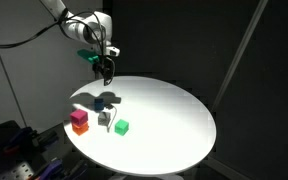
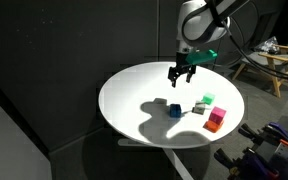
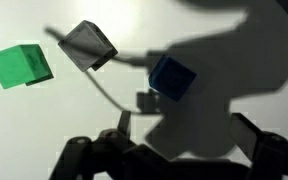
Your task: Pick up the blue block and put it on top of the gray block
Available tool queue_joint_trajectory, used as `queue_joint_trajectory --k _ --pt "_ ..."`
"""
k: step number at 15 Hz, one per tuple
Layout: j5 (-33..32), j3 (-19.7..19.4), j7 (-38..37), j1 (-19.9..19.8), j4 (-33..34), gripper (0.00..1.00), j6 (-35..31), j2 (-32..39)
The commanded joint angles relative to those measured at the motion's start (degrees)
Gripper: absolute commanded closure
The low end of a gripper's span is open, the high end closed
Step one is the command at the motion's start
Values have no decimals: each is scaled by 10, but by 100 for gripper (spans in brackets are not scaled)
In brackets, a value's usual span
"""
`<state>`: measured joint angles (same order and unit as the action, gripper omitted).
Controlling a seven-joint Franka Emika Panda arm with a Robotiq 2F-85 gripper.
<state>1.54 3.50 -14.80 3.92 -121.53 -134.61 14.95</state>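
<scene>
We see the round white worktop (image 2: 134, 85) whole in both exterior views, but the room behind it is mostly dark. The arm (image 1: 69, 22) is cut off at the upper edge in both exterior views. Its shadow falls across one side of the worktop. The hand (image 2: 181, 72) hangs above the worktop with its fingers apart and nothing between them. In the wrist view the fingers and their linkages show along the lower edge, dark and blurred. The blue block (image 3: 172, 77) lies on the worktop inside that shadow, below the hand. In an exterior view the blue block (image 1: 105, 101) barely stands out from the dark patch. The gray block (image 3: 88, 45) sits near it without touching, and the green block (image 3: 20, 66) lies further off on the same side. The magenta block (image 1: 79, 116) stands on an orange block (image 1: 79, 128) near the worktop's rim, a stack we see only in the exterior views.
</scene>
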Motion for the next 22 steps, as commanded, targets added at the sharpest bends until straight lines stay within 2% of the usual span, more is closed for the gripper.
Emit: queue_joint_trajectory --k 1,12,22 --pt "-13 -16 -55 19 42 0 25 41" --pt "-1 -39 -153 38 67 0 78 77" --pt "-3 -47 -168 48 62 0 61 105"
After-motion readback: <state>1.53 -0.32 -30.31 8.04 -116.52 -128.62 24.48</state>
